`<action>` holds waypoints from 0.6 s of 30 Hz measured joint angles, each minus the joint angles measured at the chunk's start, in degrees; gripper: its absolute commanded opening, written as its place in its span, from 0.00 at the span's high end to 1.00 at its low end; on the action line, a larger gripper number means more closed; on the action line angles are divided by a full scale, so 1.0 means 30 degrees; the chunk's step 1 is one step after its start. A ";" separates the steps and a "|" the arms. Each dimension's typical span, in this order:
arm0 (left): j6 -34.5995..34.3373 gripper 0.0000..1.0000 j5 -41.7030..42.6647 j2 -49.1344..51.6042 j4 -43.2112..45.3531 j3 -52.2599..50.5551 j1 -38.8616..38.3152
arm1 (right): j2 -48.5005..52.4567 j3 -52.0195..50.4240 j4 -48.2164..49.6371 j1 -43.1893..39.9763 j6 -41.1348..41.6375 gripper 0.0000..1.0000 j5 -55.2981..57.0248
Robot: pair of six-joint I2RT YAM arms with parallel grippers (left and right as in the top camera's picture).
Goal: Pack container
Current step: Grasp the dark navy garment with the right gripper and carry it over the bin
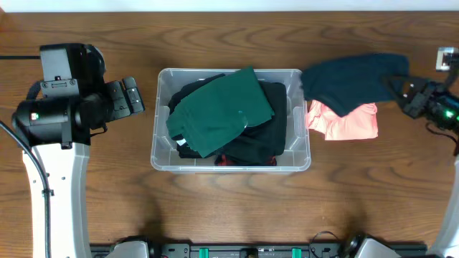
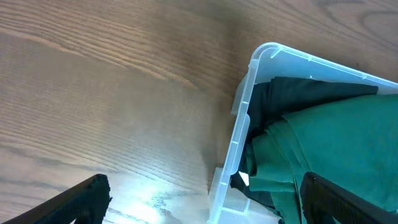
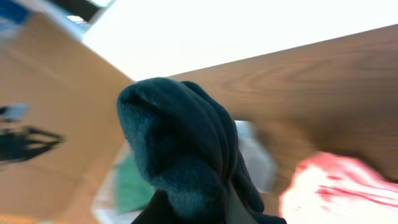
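Note:
The clear plastic container (image 1: 161, 129) stands mid-table, filled with black garments (image 1: 276, 118) and a green garment (image 1: 219, 111) on top. Just left of it, my left gripper (image 1: 130, 97) is open and holds nothing. In the left wrist view its fingers (image 2: 81, 199) straddle the container's corner (image 2: 244, 118), with the green garment (image 2: 336, 143) inside. My right gripper (image 1: 407, 90) is shut on a dark teal garment (image 1: 355, 82), lifted at the container's right. That garment (image 3: 180, 143) hides the fingers in the right wrist view.
A coral-pink garment (image 1: 350, 122) lies on the wooden table (image 1: 107, 193) under the teal one, right of the container, and shows blurred in the right wrist view as the pink garment (image 3: 339, 186). The left arm's forearm is at the left edge.

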 measured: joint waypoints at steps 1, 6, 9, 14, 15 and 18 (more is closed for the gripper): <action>0.0000 0.02 0.0000 0.0000 0.0007 0.0000 0.0000 | 0.0007 0.0000 0.0058 0.0466 0.0481 0.98 -0.0357; 0.0000 0.02 0.0000 0.0000 0.0007 0.0000 0.0000 | 0.0233 -0.0058 0.1698 0.4087 0.2521 0.98 -0.1093; 0.0000 0.02 0.0000 0.0000 0.0000 0.0000 0.0000 | 0.0240 -0.0080 0.4488 0.6645 0.4444 0.98 -0.0940; 0.0000 0.02 0.0000 0.0000 0.0007 0.0000 0.0000 | 0.0240 -0.0080 0.7934 1.1060 0.7686 0.99 0.1996; 0.0000 0.02 0.0000 0.0000 0.0000 0.0000 0.0000 | 0.0240 -0.0080 0.8138 1.1825 0.8240 0.99 0.2922; 0.0000 0.02 0.0000 0.0000 0.0007 0.0000 0.0000 | 0.0350 -0.0080 0.8204 1.4185 0.9901 0.99 0.6564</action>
